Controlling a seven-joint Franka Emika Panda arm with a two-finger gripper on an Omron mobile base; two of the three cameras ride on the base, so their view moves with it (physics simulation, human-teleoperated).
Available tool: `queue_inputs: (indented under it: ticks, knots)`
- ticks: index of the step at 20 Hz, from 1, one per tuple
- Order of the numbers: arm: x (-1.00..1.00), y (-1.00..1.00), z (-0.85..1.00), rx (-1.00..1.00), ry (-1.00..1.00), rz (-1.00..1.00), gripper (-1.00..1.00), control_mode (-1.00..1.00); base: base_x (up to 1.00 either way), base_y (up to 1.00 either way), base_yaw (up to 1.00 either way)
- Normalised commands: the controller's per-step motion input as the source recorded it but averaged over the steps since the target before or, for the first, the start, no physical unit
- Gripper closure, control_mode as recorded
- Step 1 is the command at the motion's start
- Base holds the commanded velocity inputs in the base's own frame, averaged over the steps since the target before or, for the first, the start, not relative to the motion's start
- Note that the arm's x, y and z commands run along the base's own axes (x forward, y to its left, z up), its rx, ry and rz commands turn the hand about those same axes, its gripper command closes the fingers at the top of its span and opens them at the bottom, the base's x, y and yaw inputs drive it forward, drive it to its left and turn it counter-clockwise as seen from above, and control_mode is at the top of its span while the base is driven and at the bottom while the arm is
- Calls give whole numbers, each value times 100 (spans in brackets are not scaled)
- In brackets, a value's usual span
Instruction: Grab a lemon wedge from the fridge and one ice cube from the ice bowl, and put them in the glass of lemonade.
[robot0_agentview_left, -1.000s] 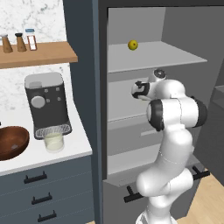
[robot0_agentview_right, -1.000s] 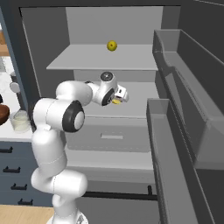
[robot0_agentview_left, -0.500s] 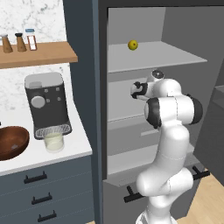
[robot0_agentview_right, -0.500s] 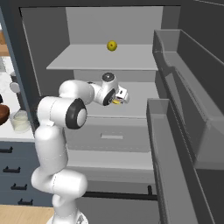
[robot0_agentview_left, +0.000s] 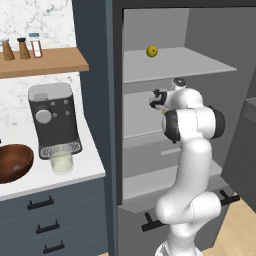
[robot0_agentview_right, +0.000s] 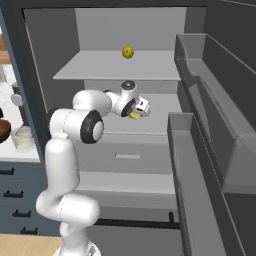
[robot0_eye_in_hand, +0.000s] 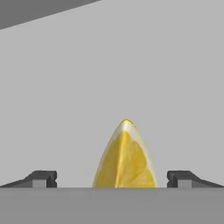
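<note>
Beside the white counter stands the tall grey fridge (robot0_agentview_left: 175, 65), its door swung wide and its grey inner shelves in plain sight, with door bins on the right of the right base view. On the counter (robot0_agentview_left: 95, 162) to the fridge's left sits a grey and black coffee machine (robot0_agentview_left: 54, 117), and in front of it the short clear glass of pale lemonade (robot0_agentview_left: 61, 161); the wide dark reddish-brown wooden ice bowl (robot0_agentview_left: 14, 162) lies further left, near the glass but apart from it. A wooden wall shelf (robot0_agentview_left: 45, 62) above carries three small shakers. Reaching into the fridge at the middle shelf, the white arm holds its two-finger gripper (robot0_agentview_right: 141, 110) low over that shelf, jaws spread as wide as they go and gripping nothing. From the hand view, the two dark fingertips (robot0_eye_in_hand: 42, 178) stand to either side of the tiny bright yellow lemon wedge (robot0_eye_in_hand: 126, 156), which lies on the grey shelf between them, pointed end away, with clear gaps on both sides. A small round yellow lemon (robot0_agentview_left: 151, 51) rests on the shelf above.
</note>
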Motion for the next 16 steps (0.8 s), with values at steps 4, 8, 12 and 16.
queue_inputs:
  ticks: [4,8,12,16]
  knots:
    - [0,-7,-11,2,4,0,-100,-100,0,0,0]
    - [0,0,-33,0,8,0,-100,-100,0,0,0]
    - [0,0,-29,0,7,0,-100,-100,0,0,0]
    - [0,0,-21,0,7,0,-100,-100,0,0,0]
